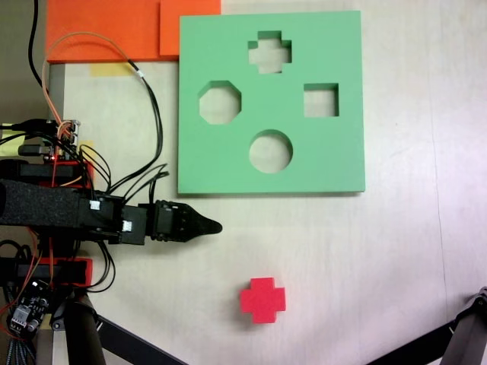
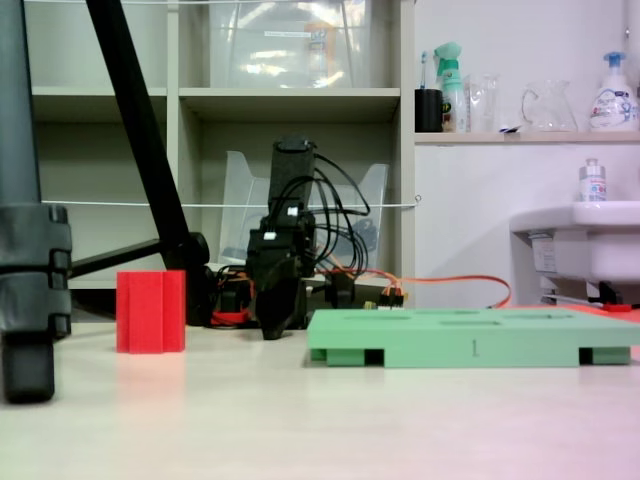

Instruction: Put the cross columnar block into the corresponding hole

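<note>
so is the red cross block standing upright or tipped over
Upright: the cross columnar block stands on end on the table, plus-shaped face up in the top-down fixed view, apart from the gripper.

Cross block (image 1: 263, 299) below the board (image 1: 342, 152), end effector (image 1: 213, 226) between, leftward, in a fixed view.

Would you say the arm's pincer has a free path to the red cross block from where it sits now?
Probably yes. In a fixed view from above, the pincer points along bare table, and the red cross block stands alone, apart from the green board. Nothing lies between them. Whether the pincer is open cannot be told.
</note>
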`<state>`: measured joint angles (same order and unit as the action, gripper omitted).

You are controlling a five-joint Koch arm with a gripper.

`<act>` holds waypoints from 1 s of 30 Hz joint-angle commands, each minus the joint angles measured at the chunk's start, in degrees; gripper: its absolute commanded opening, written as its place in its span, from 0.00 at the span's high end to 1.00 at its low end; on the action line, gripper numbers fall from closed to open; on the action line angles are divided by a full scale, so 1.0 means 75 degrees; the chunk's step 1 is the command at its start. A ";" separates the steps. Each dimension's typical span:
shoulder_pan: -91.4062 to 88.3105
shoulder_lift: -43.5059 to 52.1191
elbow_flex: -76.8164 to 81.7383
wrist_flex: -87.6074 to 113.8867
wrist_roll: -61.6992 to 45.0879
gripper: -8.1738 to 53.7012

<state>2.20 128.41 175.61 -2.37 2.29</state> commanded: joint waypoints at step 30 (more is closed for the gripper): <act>0.0855 -0.0574 -0.8238 0.9246 1.0805 0.49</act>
<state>7.29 126.91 120.85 59.33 85.69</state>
